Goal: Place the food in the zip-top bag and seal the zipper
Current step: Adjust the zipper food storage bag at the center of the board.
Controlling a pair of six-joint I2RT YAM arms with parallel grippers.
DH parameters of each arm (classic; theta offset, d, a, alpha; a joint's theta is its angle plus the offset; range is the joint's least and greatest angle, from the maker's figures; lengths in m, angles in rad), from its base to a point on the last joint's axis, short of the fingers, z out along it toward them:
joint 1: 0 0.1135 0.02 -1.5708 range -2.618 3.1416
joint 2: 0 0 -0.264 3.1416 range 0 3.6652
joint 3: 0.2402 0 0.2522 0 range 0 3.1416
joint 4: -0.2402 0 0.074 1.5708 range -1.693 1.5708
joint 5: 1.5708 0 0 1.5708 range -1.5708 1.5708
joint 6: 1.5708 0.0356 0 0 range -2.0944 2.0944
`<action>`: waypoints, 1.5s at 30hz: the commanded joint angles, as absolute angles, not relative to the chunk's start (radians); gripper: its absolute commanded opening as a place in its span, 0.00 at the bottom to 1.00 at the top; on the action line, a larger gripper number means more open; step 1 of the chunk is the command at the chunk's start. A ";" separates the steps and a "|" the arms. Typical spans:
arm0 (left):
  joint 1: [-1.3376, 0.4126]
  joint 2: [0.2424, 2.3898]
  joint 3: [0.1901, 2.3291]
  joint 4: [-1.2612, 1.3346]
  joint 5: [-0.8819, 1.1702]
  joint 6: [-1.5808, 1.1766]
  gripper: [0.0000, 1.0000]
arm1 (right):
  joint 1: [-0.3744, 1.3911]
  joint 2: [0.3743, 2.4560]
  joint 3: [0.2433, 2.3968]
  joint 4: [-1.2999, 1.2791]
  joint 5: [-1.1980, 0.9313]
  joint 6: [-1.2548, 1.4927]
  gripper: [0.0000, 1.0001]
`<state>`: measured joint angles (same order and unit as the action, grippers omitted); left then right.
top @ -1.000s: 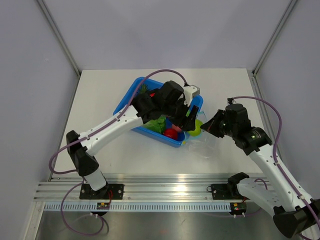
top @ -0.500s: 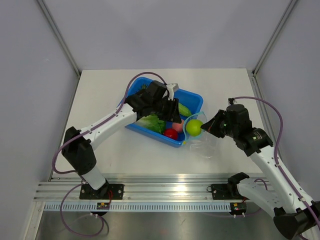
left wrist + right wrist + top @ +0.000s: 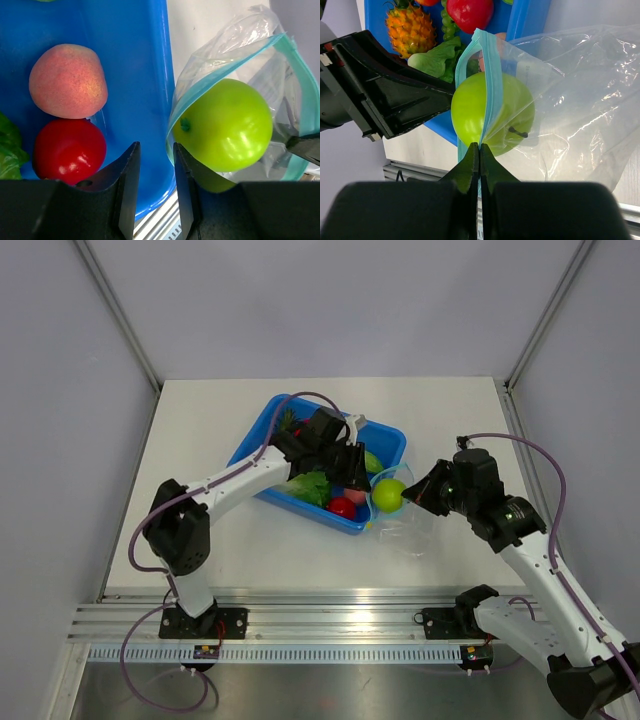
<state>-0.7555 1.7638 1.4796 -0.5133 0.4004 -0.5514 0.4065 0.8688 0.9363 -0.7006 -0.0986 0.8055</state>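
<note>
Left gripper [image 3: 155,150]: jaws were seen slightly parted with nothing between them, moving and closing over the right wall of the blue tray [image 3: 145,75].

Right gripper [image 3: 479,147]: fingers were pressed together, pinching the zipper [image 3: 485,75] at the near lip of the zip-top bag [image 3: 580,100]. The mouth was held up and open, and the zipper was not sealed.

Green apple [image 3: 225,125]: it was found in the bag's mouth. One teal lip crossed its middle, the far half was under the clear film and the tray-side half was bare. It was not gripped by either arm.

In the top view the bag was seen hanging from the right gripper above the table [image 3: 200,420], just beside the tray's near-right corner, mouth turned toward the tray.

Other food was logged in the tray:
- peach [image 3: 67,81], touching the red apple [image 3: 69,150] below it, both near the right wall
- lettuce [image 3: 437,57], beside them
- pineapple [image 3: 410,30], further in
- a second red fruit at the top edge of the right wrist view

The rest of the tray was hidden under the left arm in the top view, so no full count could be made.
</note>
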 commanded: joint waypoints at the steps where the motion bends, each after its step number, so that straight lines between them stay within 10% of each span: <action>1: -0.772 1.781 1.508 -0.459 0.434 -0.557 0.35 | 0.407 0.871 0.950 -0.675 -0.107 0.802 0.00; 8: -0.795 1.836 1.549 -0.472 0.439 -0.552 0.22 | 0.410 0.876 0.959 -0.696 -0.086 0.789 0.00; 10: -0.798 1.844 1.580 -0.488 0.436 -0.543 0.01 | 0.408 0.888 0.994 -0.783 -0.013 0.759 0.00; 18: -0.874 1.847 1.759 -0.638 0.341 -0.514 0.00 | 0.408 0.945 1.213 -1.135 0.287 0.673 0.00; 39: -0.920 1.990 1.836 -0.661 0.281 -0.382 0.00 | 0.408 0.903 1.088 -1.077 0.246 0.684 0.00; 43: -0.922 1.950 1.858 -0.686 0.269 -0.333 0.60 | 0.410 0.902 1.045 -1.037 0.227 0.698 0.00; 45: -0.920 1.930 1.887 -0.718 0.249 -0.287 0.72 | 0.410 0.900 1.045 -1.029 0.239 0.696 0.00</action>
